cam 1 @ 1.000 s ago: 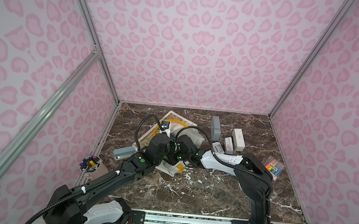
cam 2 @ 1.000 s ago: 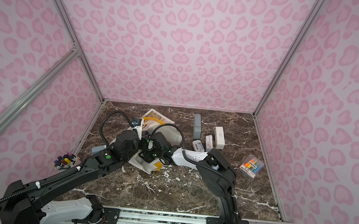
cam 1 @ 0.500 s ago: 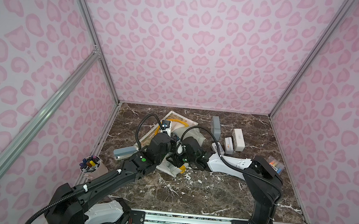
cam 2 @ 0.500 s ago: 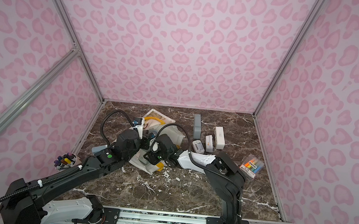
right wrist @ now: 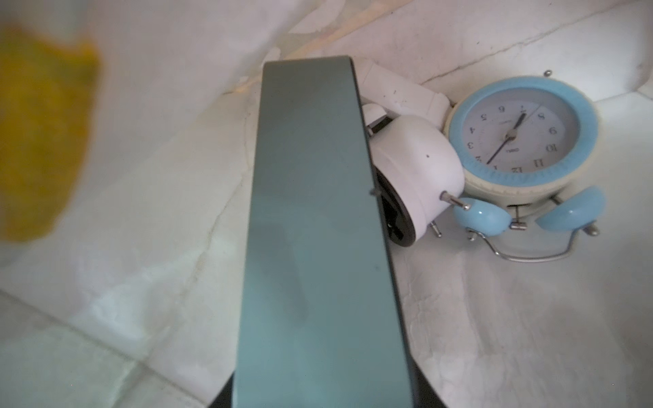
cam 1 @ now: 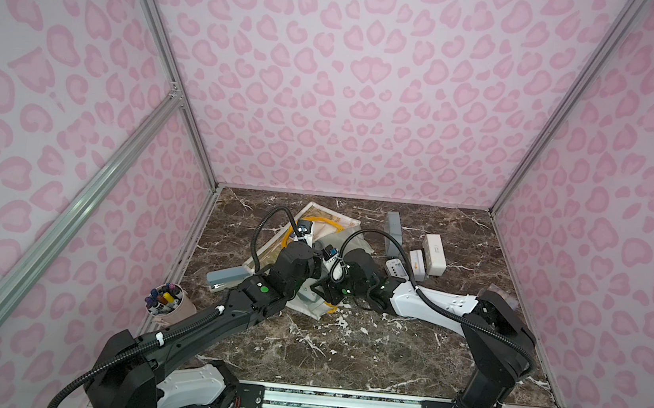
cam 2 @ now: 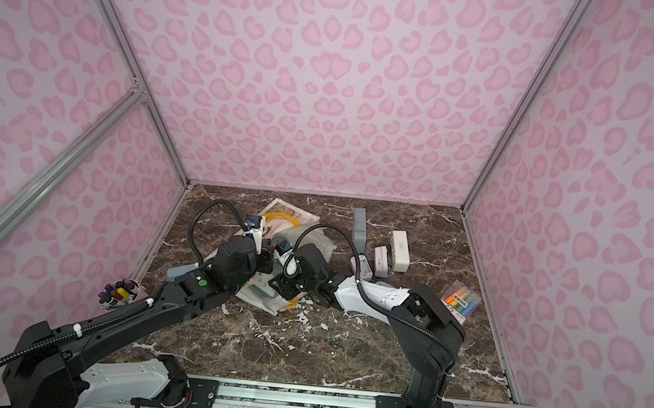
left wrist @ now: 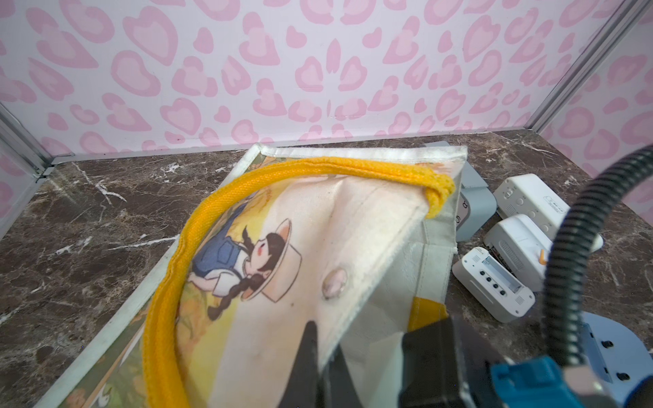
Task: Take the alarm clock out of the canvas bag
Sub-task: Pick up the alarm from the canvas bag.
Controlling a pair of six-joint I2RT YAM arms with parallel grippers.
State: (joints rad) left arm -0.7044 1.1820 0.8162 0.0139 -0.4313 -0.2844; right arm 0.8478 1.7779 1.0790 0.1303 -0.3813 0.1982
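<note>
Firmly pinches the canvas bag (left wrist: 318,226) rim with clenched left fingers (left wrist: 310,348), holding its mouth raised off the counter (cam 1: 343,347). Grasps a grey-green slab (right wrist: 318,229) inside the bag with right fingers (right wrist: 425,392). Half screens a white round clock (right wrist: 417,169) just beside the blue twin-bell alarm clock (right wrist: 521,134), both inside. Shows white digital clocks (left wrist: 494,282) just beside the bag.

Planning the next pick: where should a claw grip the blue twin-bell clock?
Probably the wire handle, coming from the mouth of the canvas bag: the blue twin-bell clock lies face up, handle toward the opening, a white clock crowding one side.
</note>
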